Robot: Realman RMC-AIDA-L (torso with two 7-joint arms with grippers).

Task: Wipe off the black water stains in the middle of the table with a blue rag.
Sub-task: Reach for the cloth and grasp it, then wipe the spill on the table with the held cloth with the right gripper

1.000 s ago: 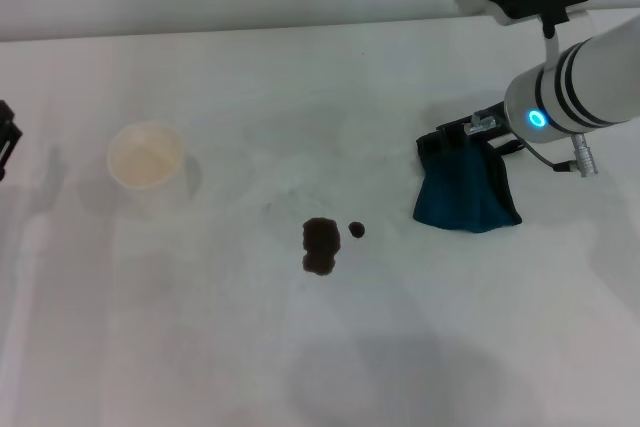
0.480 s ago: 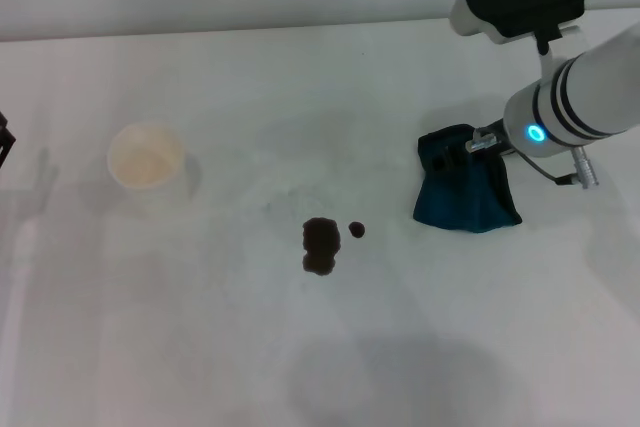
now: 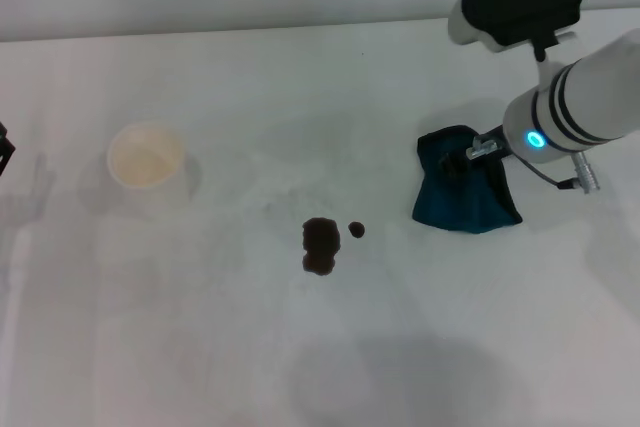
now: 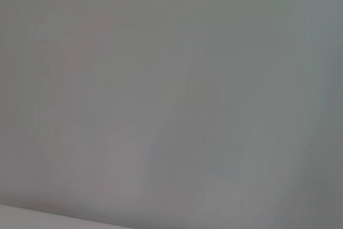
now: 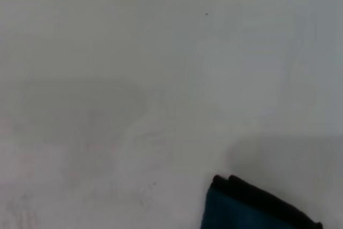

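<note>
Right gripper (image 3: 468, 155) sits at the upper edge of the blue rag (image 3: 462, 197); whether its fingers grip the cloth cannot be told. The rag lies crumpled on the table (image 3: 300, 347), right of the black water stains (image 3: 321, 245): 1 blotch, 1 dot. Left gripper (image 3: 4, 145) is parked at the far left edge, beyond a paper cup (image 3: 146, 156).

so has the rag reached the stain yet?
No. In the head view the blue rag lies well off to the right of the dark stain, with bare white table between them.
</note>
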